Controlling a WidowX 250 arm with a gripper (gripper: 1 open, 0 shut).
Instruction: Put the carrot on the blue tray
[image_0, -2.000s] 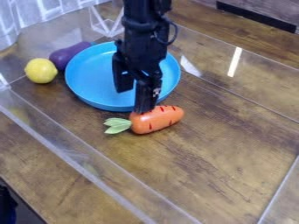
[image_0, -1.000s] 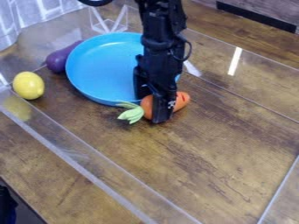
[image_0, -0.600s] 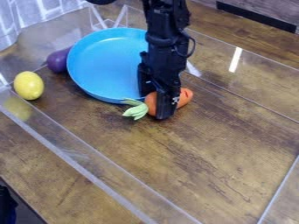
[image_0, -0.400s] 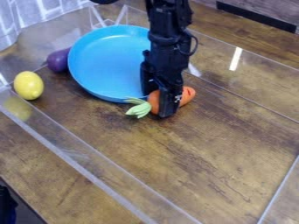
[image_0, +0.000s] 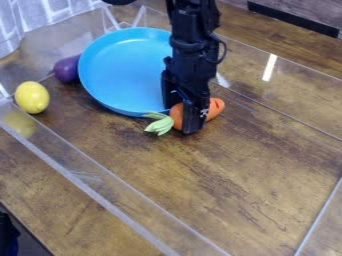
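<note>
The carrot (image_0: 209, 108) lies on the wooden table just off the lower right rim of the blue tray (image_0: 114, 70), its green leafy end (image_0: 158, 126) pointing left. My gripper (image_0: 189, 122) points straight down over the carrot's middle. Its black fingers stand on either side of the carrot and hide most of the orange body. The jaws look closed on the carrot, and the carrot rests on the table. The blue tray holds nothing.
A yellow lemon (image_0: 31, 97) sits at the left on the table. A purple eggplant-like object (image_0: 66, 69) touches the tray's left rim. Clear plastic walls stand around the work area on the table, with glare at the right (image_0: 270, 68).
Two seconds ago the gripper hung above the carrot; it has come down around it. Over the last second it has hardly moved, and the carrot stays on the table.
</note>
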